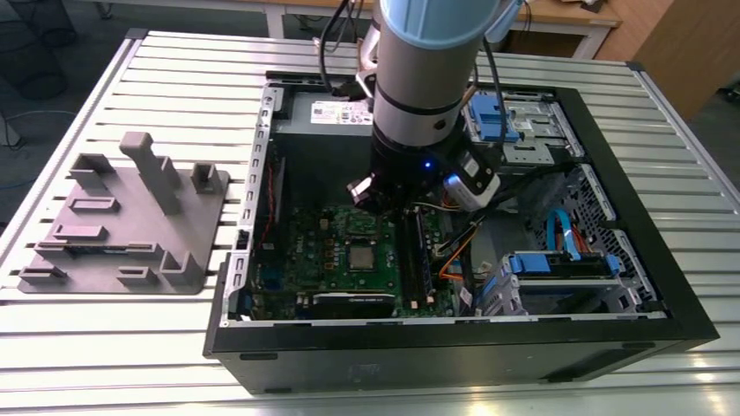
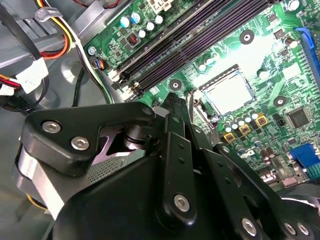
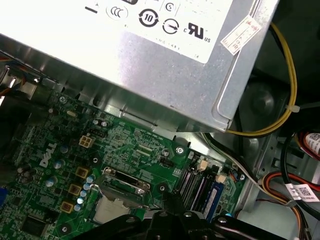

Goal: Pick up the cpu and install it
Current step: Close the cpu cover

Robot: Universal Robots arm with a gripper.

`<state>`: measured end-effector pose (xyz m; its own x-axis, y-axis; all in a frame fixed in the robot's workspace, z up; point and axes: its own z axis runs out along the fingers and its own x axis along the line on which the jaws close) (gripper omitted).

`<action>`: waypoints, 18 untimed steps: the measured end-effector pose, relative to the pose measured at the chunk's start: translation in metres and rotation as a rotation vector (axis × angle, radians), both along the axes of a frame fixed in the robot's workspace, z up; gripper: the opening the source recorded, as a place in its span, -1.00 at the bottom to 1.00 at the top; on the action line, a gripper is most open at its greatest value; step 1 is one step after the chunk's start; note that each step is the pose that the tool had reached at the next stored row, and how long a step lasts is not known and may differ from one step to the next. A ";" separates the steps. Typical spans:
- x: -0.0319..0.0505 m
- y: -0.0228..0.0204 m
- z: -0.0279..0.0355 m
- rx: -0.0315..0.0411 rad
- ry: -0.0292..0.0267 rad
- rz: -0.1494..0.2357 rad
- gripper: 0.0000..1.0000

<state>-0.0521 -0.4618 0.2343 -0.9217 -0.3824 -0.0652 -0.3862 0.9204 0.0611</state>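
Fingers (image 2: pixel 176 145) of the gripper (image 2: pixel 173 101) are drawn together to a narrow tip with nothing seen between them. They hang low over the green motherboard (image 1: pixel 312 251), just beside the silver socket frame (image 2: pixel 217 76).

Beneath everything, the slatted metal worktop (image 1: pixel 116 347) carries an open computer case (image 1: pixel 463 351) lying on its side, its black walls forming a raised rim all round. On the exterior view's left, well apart from the case, a grey plastic tray (image 1: pixel 127 225) with upright posts sits on the worktop.

Inside the case, the power supply (image 3: pixel 150 65) fills the far end, and in the first wrist view its edge hangs over the board's margin. Drive bays (image 1: pixel 555 269) and loose cables (image 3: pixel 287 90) crowd the exterior view's right side, close to the arm (image 1: pixel 428 87).

The motherboard offers the open room, since it is bare above between the power supply and the case's near wall. Black memory slots (image 2: pixel 200 40) run alongside the socket frame, between it and the cables. The frame borders the cpu (image 2: pixel 230 94), which lies flat inside it, near the middle of the board.
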 end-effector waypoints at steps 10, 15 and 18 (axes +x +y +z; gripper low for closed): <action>0.0000 0.0049 -0.0001 0.0000 -0.0003 0.000 -0.79; 0.0000 0.0056 -0.0001 0.0001 -0.0002 0.001 -0.79; 0.0000 0.0057 0.0000 0.0000 -0.0002 0.001 -0.79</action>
<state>-0.0521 -0.4561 0.2342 -0.9214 -0.3831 -0.0654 -0.3869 0.9201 0.0610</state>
